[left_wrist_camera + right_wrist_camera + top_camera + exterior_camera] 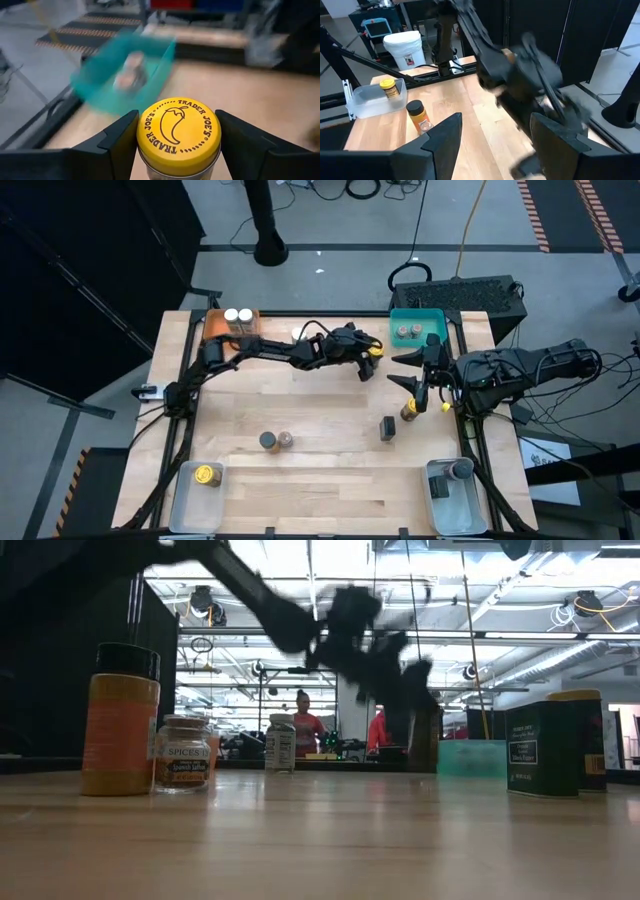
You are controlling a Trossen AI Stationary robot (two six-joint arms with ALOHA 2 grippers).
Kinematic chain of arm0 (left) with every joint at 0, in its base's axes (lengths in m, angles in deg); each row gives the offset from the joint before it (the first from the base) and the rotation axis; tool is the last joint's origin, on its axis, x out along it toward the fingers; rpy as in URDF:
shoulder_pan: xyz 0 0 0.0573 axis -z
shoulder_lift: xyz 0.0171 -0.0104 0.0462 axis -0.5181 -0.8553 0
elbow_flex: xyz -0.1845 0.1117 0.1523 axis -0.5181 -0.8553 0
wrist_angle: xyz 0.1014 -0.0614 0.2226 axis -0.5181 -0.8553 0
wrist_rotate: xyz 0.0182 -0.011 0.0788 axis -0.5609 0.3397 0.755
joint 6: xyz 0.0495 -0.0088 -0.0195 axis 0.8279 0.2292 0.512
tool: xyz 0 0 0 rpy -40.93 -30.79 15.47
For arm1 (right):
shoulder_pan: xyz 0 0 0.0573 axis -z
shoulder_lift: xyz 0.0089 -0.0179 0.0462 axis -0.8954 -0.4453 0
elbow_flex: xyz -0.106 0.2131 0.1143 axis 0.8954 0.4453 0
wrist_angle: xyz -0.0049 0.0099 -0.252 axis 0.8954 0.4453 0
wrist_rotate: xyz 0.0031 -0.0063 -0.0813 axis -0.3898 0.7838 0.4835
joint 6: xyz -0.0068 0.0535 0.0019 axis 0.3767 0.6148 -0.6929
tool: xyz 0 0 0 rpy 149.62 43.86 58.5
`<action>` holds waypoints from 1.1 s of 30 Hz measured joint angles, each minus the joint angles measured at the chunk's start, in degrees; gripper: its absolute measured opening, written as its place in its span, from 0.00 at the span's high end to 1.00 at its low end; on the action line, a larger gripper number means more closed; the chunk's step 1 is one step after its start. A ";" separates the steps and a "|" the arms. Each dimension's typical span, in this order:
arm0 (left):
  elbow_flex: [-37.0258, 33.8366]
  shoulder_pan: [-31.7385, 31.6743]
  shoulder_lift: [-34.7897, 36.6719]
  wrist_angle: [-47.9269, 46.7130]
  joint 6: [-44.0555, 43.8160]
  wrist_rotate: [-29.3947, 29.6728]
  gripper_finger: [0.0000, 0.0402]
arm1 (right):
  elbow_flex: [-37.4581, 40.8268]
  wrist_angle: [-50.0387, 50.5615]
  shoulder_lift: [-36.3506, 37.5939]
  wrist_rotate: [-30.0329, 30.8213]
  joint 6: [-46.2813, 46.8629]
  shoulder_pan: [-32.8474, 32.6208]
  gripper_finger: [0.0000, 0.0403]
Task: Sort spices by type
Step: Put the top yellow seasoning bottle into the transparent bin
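My left gripper reaches over the table's far middle, shut on a jar with a yellow lid. My right gripper hovers open just to its right, beside the teal tray; its own view shows its spread fingers holding nothing. Two grey-lidded jars stand in the teal tray and two white-topped jars in the orange tray. On the table stand two jars, a dark tin and a brownish jar. My left gripper pinches the yellow-lidded jar between its two fingers, one on each side at the lid's rim. The lid's top faces the wrist camera. The jar is lifted clear.
A clear tray at the near left corner holds a yellow-lidded jar; another clear tray at the near right holds dark-lidded things. The low view shows jars and tins standing apart, and people beyond the table.
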 joint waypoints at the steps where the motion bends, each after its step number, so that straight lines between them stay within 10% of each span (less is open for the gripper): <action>1: 0.00 0.75 2.74 -2.21 0.10 -0.02 0.41 | 0.00 0.04 0.09 -0.01 0.68 0.00 0.46; 16: -17.76 30.94 48.97 -29.37 -4.26 24.39 0.41 | -1.29 2.16 5.37 -0.07 6.76 -0.01 0.46; 23: -21.42 52.36 56.71 -36.56 -22.48 37.00 0.41 | -1.29 -0.43 1.83 0.10 8.29 -0.02 0.46; 33: -21.68 76.61 55.35 -54.88 -37.97 30.95 0.41 | -1.22 -7.66 -8.47 -0.34 10.70 -0.02 0.46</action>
